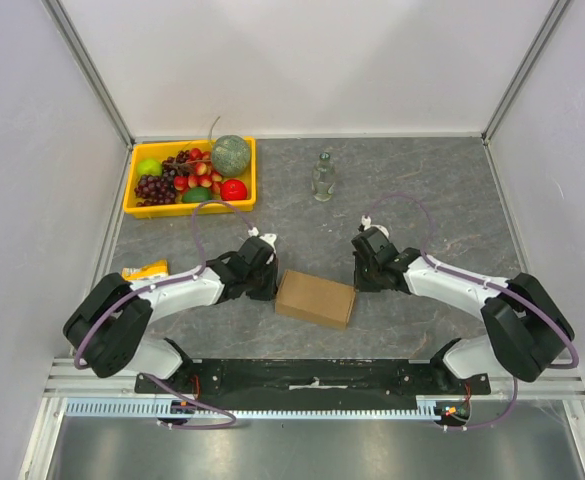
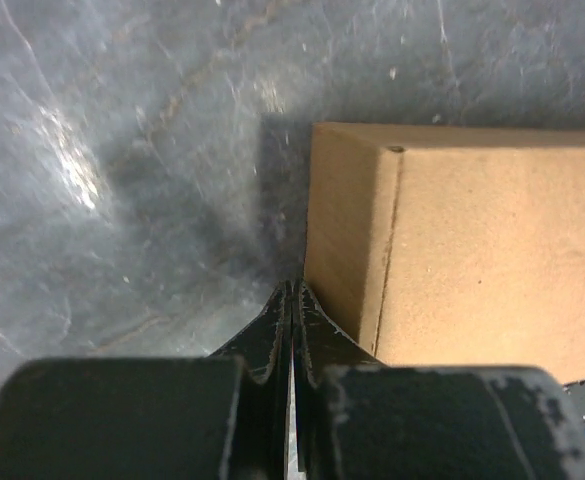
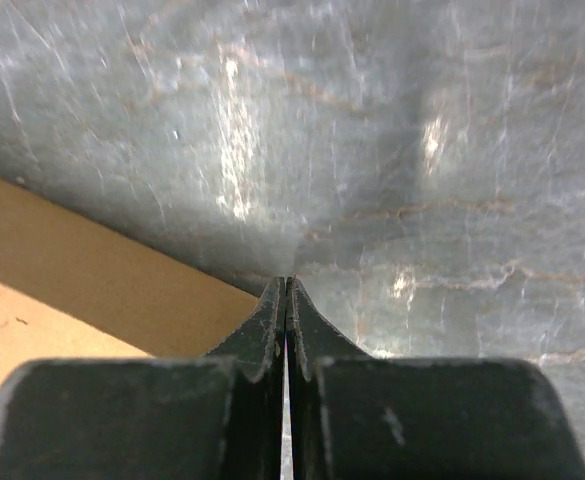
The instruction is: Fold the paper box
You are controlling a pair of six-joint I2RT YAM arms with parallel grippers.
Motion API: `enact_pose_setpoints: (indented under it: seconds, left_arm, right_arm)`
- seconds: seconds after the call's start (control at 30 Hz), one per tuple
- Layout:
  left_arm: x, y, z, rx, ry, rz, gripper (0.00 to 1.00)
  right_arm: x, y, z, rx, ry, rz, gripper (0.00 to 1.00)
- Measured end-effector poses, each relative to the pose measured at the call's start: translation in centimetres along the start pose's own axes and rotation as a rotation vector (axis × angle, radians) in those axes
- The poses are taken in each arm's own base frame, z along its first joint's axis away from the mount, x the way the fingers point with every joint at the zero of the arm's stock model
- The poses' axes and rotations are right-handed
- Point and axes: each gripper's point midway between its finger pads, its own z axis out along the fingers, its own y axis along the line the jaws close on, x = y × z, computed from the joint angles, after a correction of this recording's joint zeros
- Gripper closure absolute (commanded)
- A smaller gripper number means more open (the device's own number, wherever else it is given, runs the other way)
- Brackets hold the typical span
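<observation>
The paper box [image 1: 316,298] is a small closed brown cardboard mailer lying flat on the grey table between the two arms. My left gripper [image 1: 264,284] is shut with nothing in it, its tips [image 2: 292,288] right at the lower left edge of the paper box [image 2: 492,260]; contact cannot be told. On the other side my right gripper [image 1: 363,275] is shut and empty too. In the right wrist view its tips [image 3: 287,282] hang over bare table just beside the paper box's side [image 3: 82,275].
A yellow tray [image 1: 132,190] of fruit stands at the back left. A clear glass bottle [image 1: 322,177] stands upright at the back middle. A small yellow packet [image 1: 145,270] lies at the left edge by the left arm. White walls enclose the table.
</observation>
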Motion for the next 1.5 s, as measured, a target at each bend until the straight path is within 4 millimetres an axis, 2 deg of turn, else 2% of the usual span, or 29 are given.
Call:
enact_pose_setpoints:
  seconds: [0.2, 0.33, 0.53, 0.7, 1.0, 1.2, 1.5]
  left_arm:
    - [2.5, -0.9, -1.3, 0.038, 0.014, -0.036, 0.98]
    - [3.0, -1.8, -2.2, 0.071, -0.002, -0.052, 0.98]
    - [3.1, -2.3, -3.2, 0.103, -0.031, -0.075, 0.98]
    - [3.2, -2.3, -3.1, 0.101, -0.027, -0.077, 0.98]
    - [4.1, -2.9, -3.0, 0.112, -0.005, -0.060, 0.98]
    - [5.6, -3.5, -3.1, 0.120, 0.029, -0.053, 0.98]
    - [8.7, -5.3, -3.0, 0.141, 0.107, -0.020, 0.98]
  right_arm:
    - [-3.7, 0.3, 0.5, -0.035, -0.083, 0.033, 0.98]
    - [-5.1, 0.5, 0.9, -0.046, -0.104, 0.036, 0.97]
    - [-4.6, -0.4, 0.6, -0.028, -0.106, 0.034, 0.95]
    - [-2.2, -1.5, 0.5, -0.015, -0.042, 0.016, 0.94]
    - [-0.6, 0.1, 0.2, -0.117, 0.039, -0.023, 0.94]
    - [-1.3, 0.7, 1.1, -0.134, 0.056, -0.031, 0.94]
    - [-5.1, 3.5, 2.8, -0.193, 0.012, -0.057, 0.93]
